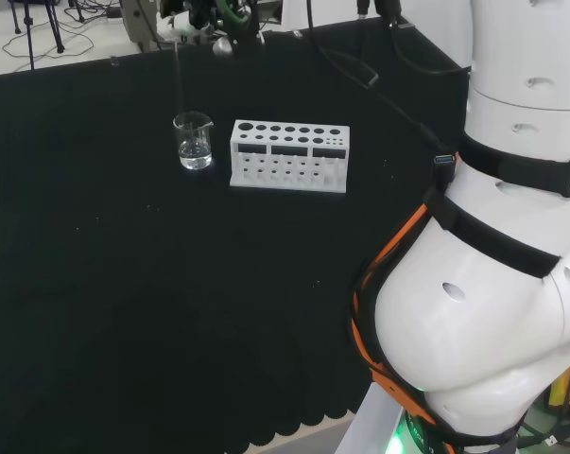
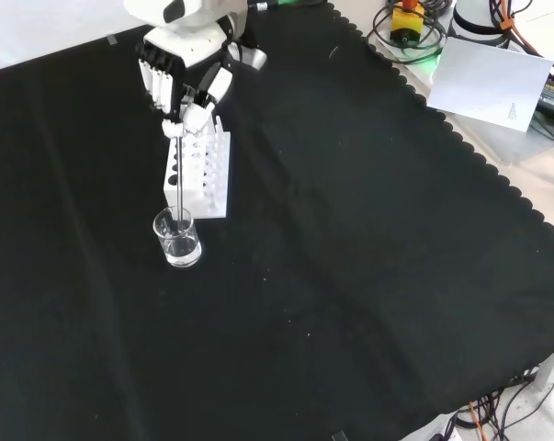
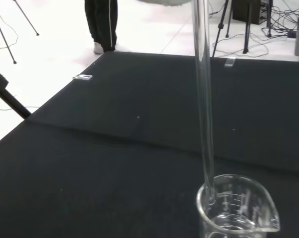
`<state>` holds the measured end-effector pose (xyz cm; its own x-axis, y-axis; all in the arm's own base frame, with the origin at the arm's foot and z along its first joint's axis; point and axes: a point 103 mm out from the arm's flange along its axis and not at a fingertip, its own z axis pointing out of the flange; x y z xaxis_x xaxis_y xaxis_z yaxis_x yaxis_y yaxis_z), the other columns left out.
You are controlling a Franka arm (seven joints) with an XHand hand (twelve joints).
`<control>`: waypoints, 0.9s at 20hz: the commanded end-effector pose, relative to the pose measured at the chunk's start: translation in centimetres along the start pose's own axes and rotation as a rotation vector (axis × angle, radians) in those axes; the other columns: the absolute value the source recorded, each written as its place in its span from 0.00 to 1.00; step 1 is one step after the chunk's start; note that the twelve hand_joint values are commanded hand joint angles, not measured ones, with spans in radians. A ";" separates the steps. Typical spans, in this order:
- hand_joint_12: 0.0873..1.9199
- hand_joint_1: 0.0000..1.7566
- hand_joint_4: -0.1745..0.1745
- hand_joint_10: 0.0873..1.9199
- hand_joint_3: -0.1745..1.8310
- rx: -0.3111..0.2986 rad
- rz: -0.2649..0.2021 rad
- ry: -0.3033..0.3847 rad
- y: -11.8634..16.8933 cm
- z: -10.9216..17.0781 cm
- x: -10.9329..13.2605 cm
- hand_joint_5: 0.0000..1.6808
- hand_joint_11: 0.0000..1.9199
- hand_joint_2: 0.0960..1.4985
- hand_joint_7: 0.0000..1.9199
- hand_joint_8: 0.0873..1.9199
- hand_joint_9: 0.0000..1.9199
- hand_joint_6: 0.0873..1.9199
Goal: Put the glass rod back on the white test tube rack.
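Holding the rod (image 2: 178, 175) by its top end, the hand (image 2: 186, 87) has its fingers curled around it, and the rod hangs about upright with its lower end inside the beaker (image 2: 177, 237). In the wrist view the rod (image 3: 204, 99) goes down past the rim into the beaker (image 3: 237, 208), which holds a little clear liquid. The rack (image 2: 198, 170) stands just beside the beaker, between it and the hand in the front view; in the head view the rack (image 1: 289, 156) is to the right of the beaker (image 1: 194, 141), and both are in the far part of the bench, nearer its far edge than the near one. I think the step now is to lift the rod out and bring it to the rack. To do it well, the rod should go straight up until its tip is free of the rim, because a sideways move too early could tip the beaker or knock the glass. Then it can travel the short way to the rack and come down without hitting the rack's side. The black cloth (image 2: 350, 276) around these things is bare, so only the beaker rim and the near rack stand in the way.
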<state>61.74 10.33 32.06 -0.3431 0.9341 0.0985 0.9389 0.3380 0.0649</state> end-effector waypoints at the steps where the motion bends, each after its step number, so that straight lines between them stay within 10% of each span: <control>1: 0.50 0.74 0.00 0.32 0.00 -0.029 0.054 -0.012 -1.0 -2.9 -2.4 0.79 0.80 0.72 0.61 0.51 0.95 0.00; 18: 0.50 0.74 0.00 0.32 0.01 -0.076 0.195 -0.026 -5.3 -5.5 -9.6 0.79 0.80 0.72 0.61 0.51 0.95 0.00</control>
<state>60.27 0.73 36.05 -0.1799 0.9795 0.0909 0.9786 0.1689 0.1177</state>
